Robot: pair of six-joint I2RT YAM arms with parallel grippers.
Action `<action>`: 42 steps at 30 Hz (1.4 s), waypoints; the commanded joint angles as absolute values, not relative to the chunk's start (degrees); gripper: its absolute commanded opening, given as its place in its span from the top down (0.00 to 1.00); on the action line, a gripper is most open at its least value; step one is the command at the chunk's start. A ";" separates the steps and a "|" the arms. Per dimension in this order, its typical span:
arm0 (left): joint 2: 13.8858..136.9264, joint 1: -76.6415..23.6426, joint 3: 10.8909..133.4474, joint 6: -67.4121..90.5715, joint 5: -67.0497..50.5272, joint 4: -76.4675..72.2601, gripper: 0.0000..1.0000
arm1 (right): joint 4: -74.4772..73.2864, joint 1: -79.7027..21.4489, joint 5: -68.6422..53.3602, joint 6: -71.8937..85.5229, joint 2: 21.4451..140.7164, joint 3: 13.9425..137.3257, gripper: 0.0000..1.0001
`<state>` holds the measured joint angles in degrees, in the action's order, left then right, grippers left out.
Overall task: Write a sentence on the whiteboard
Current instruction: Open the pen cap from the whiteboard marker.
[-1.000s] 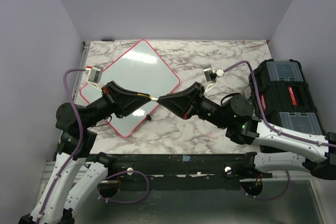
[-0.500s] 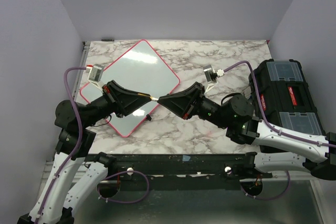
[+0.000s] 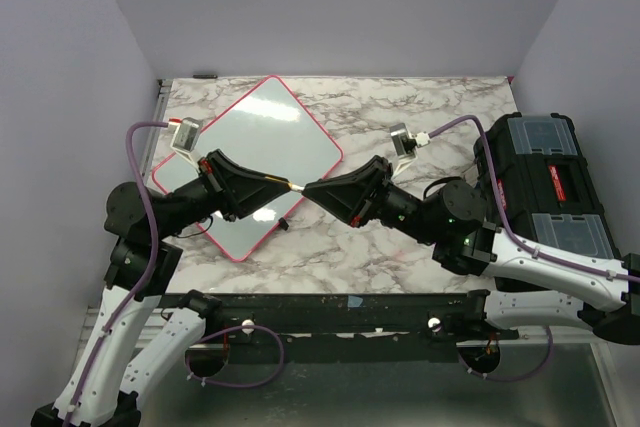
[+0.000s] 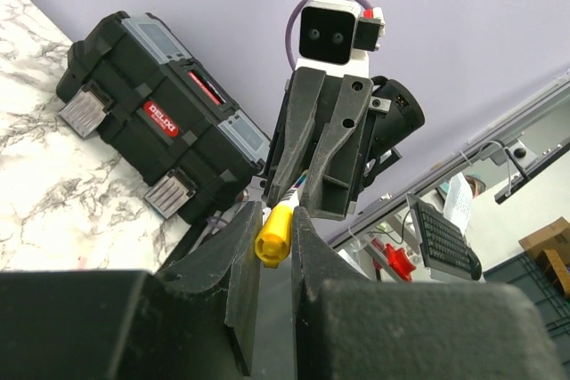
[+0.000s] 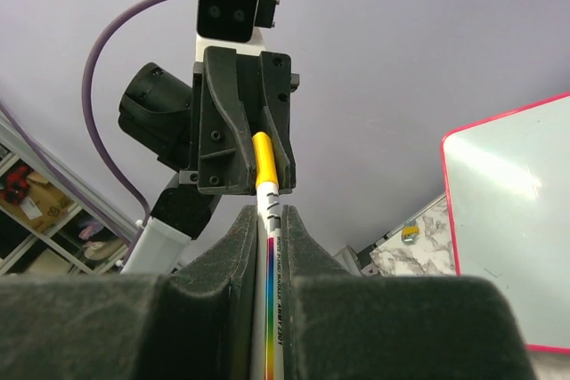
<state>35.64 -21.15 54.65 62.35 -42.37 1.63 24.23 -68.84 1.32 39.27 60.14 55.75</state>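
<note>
Two pincers meet tip to tip above the desk [image 3: 430,117]. L pincer [image 4: 274,215] is nipped nearly closed on the yellow cap [image 4: 272,238]; R pincer [image 5: 267,213] is likewise tight on the marker barrel [image 5: 270,264]. Vs 1 s back: L wrist nudged a bit, meeting pt same, cap not off. Whiteboard [image 3: 255,142] lies flat on desk, far-left under L arm; no sentence visible. Prob. uncapping, writing not begun.

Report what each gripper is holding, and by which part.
One marker, shared: the left gripper has its jaws on the yellow cap, the right gripper has its jaws on the white barrel.
</note>
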 commanded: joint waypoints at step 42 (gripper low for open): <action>35.84 -20.83 48.69 59.24 -40.25 4.57 1.00 | 30.32 -69.62 -4.26 37.53 59.06 57.15 0.76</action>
<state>34.76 -21.08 51.40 62.63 -42.30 -1.58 22.33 -68.66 0.32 36.99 59.96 55.77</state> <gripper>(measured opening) 0.162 0.251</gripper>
